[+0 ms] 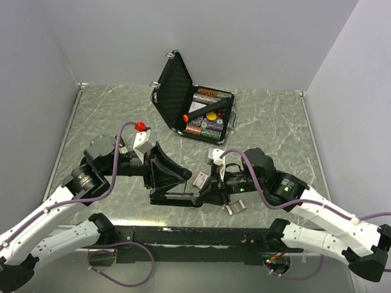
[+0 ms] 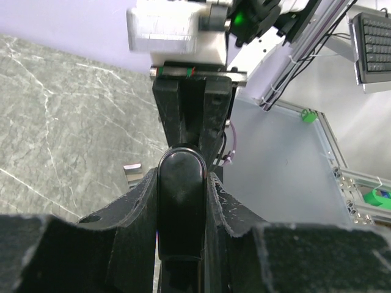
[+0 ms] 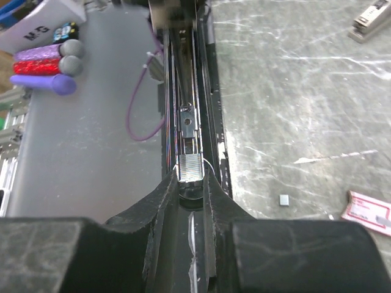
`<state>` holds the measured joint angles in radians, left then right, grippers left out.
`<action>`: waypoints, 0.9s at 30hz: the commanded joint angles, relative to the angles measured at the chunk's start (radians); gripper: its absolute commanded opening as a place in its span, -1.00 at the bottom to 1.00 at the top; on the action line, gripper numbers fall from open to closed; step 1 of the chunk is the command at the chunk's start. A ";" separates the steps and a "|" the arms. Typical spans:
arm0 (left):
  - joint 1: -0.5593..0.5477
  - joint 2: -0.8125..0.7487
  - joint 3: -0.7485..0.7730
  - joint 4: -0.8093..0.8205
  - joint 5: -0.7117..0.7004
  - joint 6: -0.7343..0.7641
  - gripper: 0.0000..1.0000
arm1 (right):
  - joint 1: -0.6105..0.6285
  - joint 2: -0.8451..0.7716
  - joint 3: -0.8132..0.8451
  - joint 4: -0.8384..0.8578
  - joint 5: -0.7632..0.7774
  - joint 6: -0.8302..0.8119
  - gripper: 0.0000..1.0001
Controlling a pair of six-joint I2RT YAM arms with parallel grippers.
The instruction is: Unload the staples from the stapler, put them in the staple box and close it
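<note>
The black stapler is held open above the table, its lid raised. My left gripper is shut on the lid's rounded black end, which fills the gap between its fingers. In the right wrist view the silver inner rail runs away from me. A short silvery strip of staples sits in it, just beyond my right gripper's fingertips, which close on the stapler's black end. From above, the right gripper is at the stapler's front end.
A small white and red box lies on the table, also in the right wrist view. Loose staple strips lie on the table. An open black case with items stands at the back.
</note>
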<state>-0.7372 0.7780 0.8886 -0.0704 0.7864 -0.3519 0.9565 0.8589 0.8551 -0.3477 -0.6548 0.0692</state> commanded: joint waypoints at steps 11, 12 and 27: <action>0.002 -0.020 -0.025 0.106 -0.082 0.050 -0.99 | 0.013 -0.007 0.139 -0.148 0.153 -0.025 -0.46; 0.002 -0.022 -0.025 0.103 -0.091 0.050 -0.99 | 0.013 -0.011 0.147 -0.158 0.162 -0.028 -0.41; 0.002 0.006 -0.031 0.090 -0.202 0.039 -0.99 | 0.013 -0.005 0.266 -0.197 0.331 -0.014 -0.18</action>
<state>-0.7364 0.7872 0.8467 -0.0677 0.6197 -0.3080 0.9627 0.8455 1.0630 -0.5560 -0.3973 0.0368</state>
